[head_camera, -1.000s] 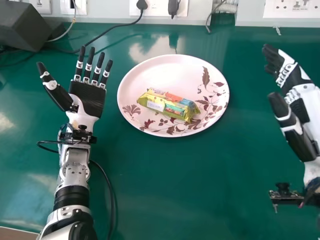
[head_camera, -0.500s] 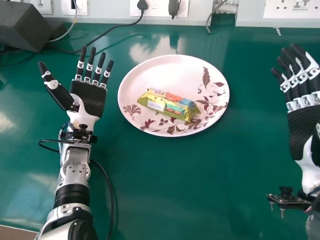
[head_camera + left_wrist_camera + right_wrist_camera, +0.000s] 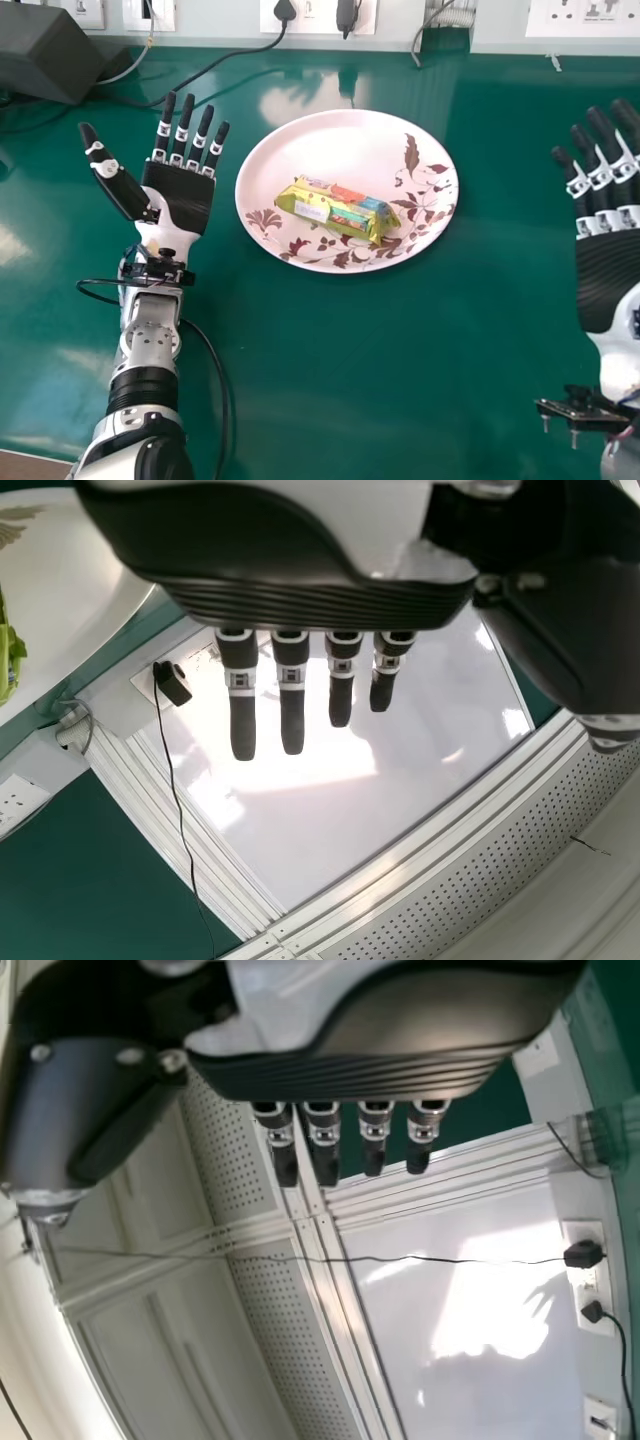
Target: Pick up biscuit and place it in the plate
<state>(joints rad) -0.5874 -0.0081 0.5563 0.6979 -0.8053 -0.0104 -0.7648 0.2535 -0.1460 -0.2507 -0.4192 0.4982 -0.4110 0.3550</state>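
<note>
biscuit [image 3: 335,210]: lay in the plate [image 3: 320,140], upper middle of frame; placement looked done
biscuit handling: likely light, slick outside, brittle inside, easy to crush
biscuit hold: best spot looked like mid-length, soft pinch across the long sides
left hand [image 3: 180,195]: left of frame, fingers straight and apart, empty
right hand [image 3: 606,272]: right edge, fingers near straight, apart, empty

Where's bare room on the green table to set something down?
Mainly the table nearer than the plate, between the cable beside the left arm and the right robot hand. Also right of the plate. The far left is crowded: dark box, cables.
</note>
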